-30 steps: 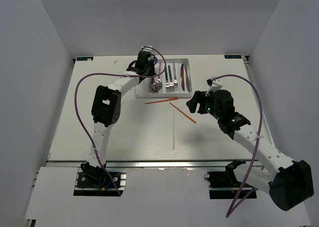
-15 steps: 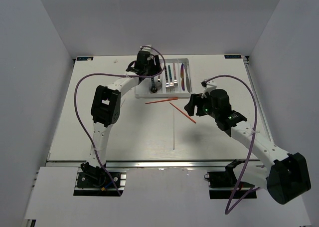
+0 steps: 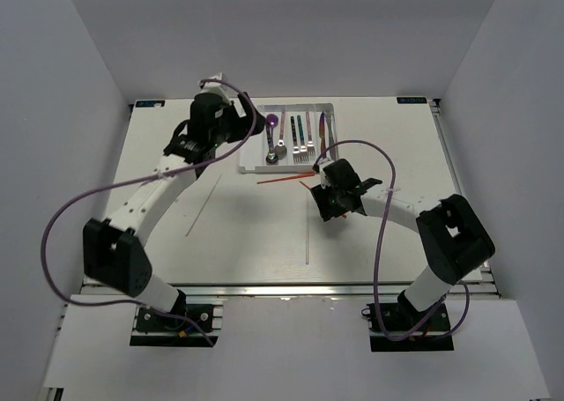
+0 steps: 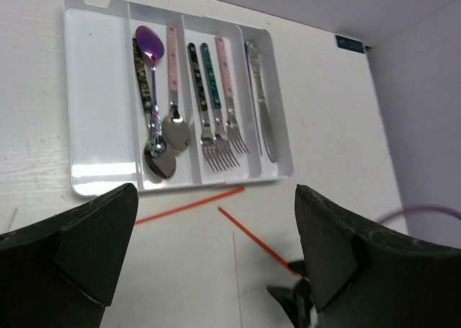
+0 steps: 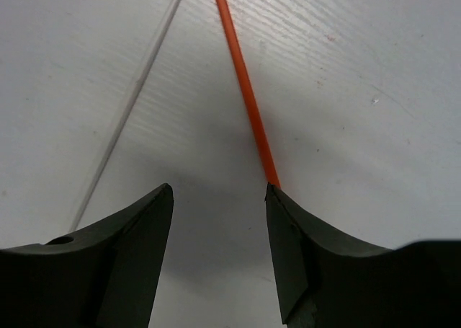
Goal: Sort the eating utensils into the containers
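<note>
Tray (image 4: 94, 112) sits at the far side of the table (image 3: 247, 242), filled by type: spoons (image 4: 162, 126) in one slot, forks (image 4: 216, 119) in the next, knife (image 4: 261, 104) in the slot at the right end. All lie lengthwise, so each slot reads as one kind. The wide slot at the left end is bare, probably meant for the chopsticks.

Four sticks are outside the tray:
- orange chopstick (image 5: 245, 90), just in front of the tray
- second orange chopstick (image 4: 189, 205), beside the tray's near edge
- clear chopstick (image 5: 130, 104), close to the first orange one
- second clear chopstick (image 3: 203, 212), further left and well apart from the others

Right gripper (image 5: 218, 198) is down at the table, jaws spread either side of the first orange stick's near end. It's not pinching. The stick tip sits off-centre against one finger (image 5: 288, 227), so closing may just shove it sideways. It's thin and lying flat, so the grasp needs fingertips right at the surface.

Left gripper (image 4: 216, 213) hovers above the tray's near-left side, jaws spread wide and holding nothing.

Judgement: late in the task, only the chopsticks are left.
</note>
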`<control>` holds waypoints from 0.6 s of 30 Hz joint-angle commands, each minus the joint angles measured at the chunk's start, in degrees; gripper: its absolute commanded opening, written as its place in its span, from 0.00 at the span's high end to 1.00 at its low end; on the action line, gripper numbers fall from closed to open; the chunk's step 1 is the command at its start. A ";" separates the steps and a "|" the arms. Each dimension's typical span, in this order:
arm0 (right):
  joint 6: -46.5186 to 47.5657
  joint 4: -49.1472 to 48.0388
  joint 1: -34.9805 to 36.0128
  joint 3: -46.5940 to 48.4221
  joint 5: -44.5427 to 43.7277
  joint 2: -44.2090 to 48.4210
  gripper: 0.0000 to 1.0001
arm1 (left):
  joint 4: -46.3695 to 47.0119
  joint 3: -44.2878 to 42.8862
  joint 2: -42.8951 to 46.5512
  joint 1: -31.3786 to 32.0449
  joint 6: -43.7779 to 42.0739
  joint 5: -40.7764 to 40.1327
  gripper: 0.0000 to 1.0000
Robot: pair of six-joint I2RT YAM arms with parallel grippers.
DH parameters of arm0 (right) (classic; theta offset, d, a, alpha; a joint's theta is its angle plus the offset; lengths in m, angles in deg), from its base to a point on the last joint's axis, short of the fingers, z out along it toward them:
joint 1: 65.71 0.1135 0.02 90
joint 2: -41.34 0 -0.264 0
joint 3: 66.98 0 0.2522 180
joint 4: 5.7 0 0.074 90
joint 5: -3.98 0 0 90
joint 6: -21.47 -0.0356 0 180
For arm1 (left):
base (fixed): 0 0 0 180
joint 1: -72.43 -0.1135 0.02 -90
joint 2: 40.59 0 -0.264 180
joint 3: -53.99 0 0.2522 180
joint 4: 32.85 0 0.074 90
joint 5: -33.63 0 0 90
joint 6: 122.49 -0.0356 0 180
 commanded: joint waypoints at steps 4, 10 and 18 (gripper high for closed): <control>3.29 2.34 -0.24 4.61 -6.12 -4.51 0.42 | -3.88 12.67 13.43 -0.11 1.65 3.72 0.02; 3.29 1.11 -2.08 3.64 -3.22 -4.95 0.43 | -8.19 19.00 19.34 -0.11 -0.99 3.98 0.02; 4.61 7.43 -7.18 5.67 0.12 -10.49 0.74 | -11.53 19.98 23.03 -0.11 -2.66 4.51 0.02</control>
